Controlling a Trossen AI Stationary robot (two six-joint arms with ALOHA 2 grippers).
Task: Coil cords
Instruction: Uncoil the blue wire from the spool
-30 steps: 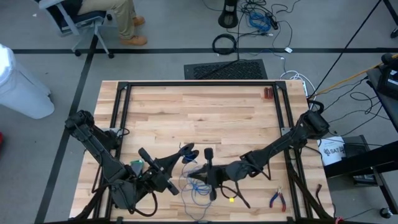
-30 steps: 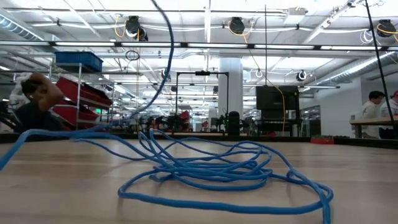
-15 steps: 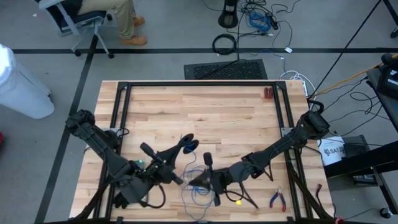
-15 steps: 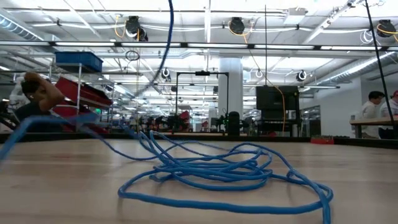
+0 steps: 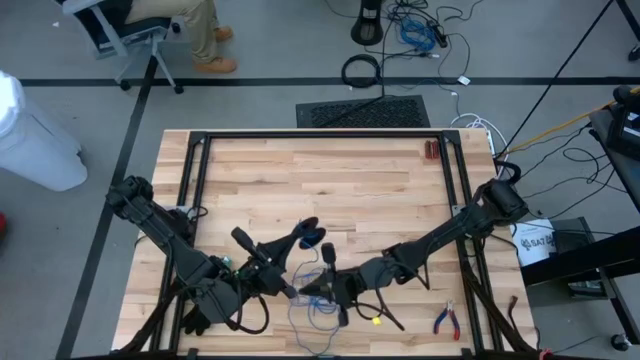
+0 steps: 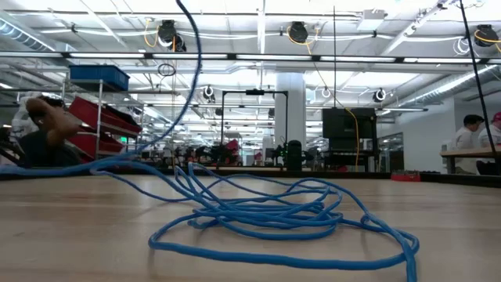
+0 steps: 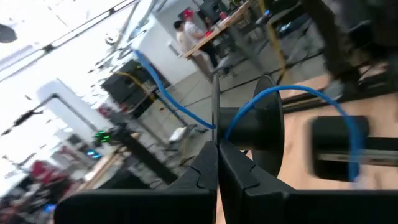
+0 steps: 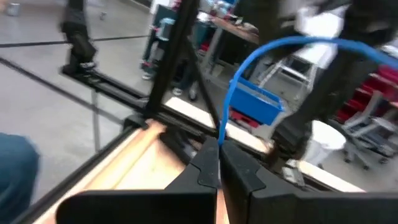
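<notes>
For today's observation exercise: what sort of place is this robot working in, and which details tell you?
Probably a large industrial lab or workshop: exposed ceiling ducts and light strips, red parts shelving, and loose cables on the grey floor around a wooden table.

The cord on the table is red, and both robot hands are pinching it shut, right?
Not quite: the cord is blue, not red, as the low view shows. And only the right gripper is pinched shut on it; the left gripper is shut on the rim of the black spool.
</notes>
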